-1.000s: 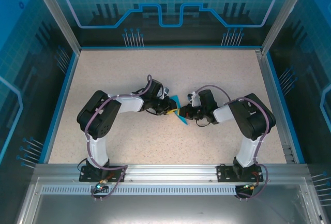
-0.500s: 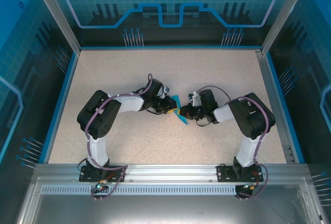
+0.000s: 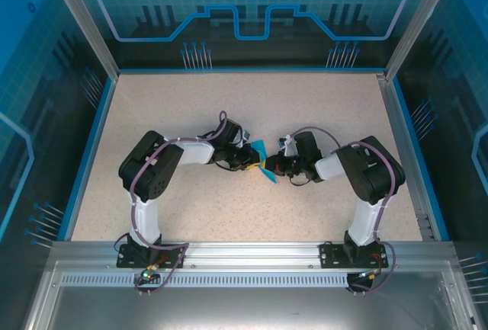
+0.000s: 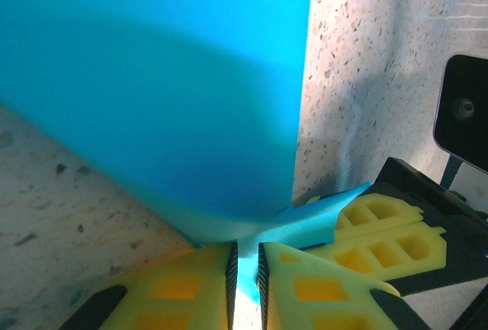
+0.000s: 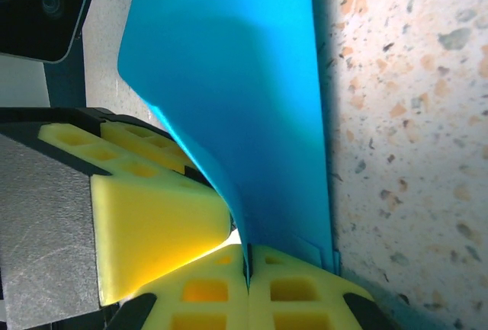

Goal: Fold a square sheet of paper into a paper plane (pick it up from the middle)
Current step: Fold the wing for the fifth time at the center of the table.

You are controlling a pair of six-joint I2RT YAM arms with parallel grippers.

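Note:
The square sheet of paper is folded into a narrow cyan paper plane [image 3: 264, 165] and is between both grippers at the table's middle. My left gripper [image 3: 252, 161] comes from the left. Its yellow pads [image 4: 206, 277] stand a narrow slit apart with a fold of the paper plane [image 4: 168, 94] loose between them. My right gripper [image 3: 274, 166] comes from the right. Its pads [image 5: 297, 288] are pressed together on the edge of the paper plane [image 5: 252, 116], which curves up and away. The two grippers' fingertips almost touch.
The speckled table [image 3: 252, 109] is bounded by a blue rim [image 3: 248, 70] and glass walls. The metal rail [image 3: 252, 257] with the arm bases runs along the near edge. The left gripper's fingers [image 5: 152, 216] crowd the right wrist view.
The left arm's elbow has shifted slightly right and its jaws have narrowed a little on the paper. The right arm and the paper have stayed in place.

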